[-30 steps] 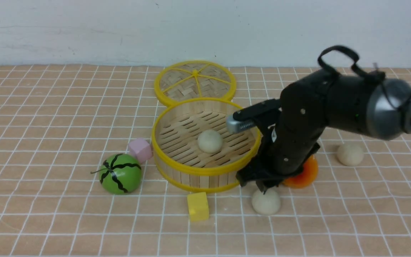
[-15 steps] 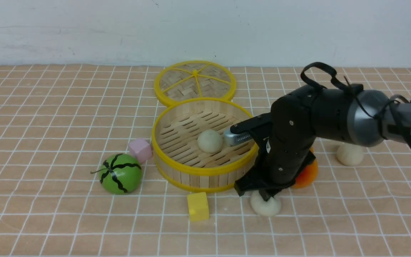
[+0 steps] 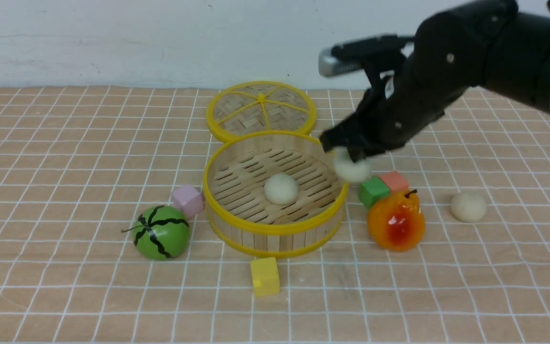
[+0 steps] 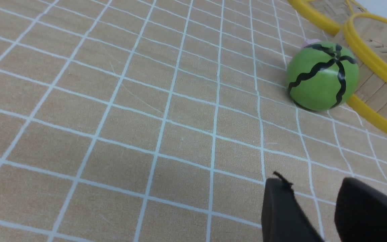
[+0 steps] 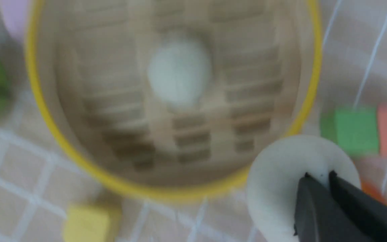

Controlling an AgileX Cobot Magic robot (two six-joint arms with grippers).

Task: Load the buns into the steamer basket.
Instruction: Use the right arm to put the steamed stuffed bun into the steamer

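the right gripper (image 3: 349, 155), clamped on a bun (image 3: 354, 169), hangs above the right rim of the steamer basket (image 3: 256, 229); a second bun (image 3: 280, 188) lies inside it, a third bun (image 3: 468, 206) well to its right. the left gripper (image 4: 311, 183) stands parted.

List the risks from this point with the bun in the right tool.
The right tool pinches only a small part of the held bun; the soft dough might slip out. It hangs about at the right rim of the steamer basket, so an early release may land it on the rim or by the green cube.
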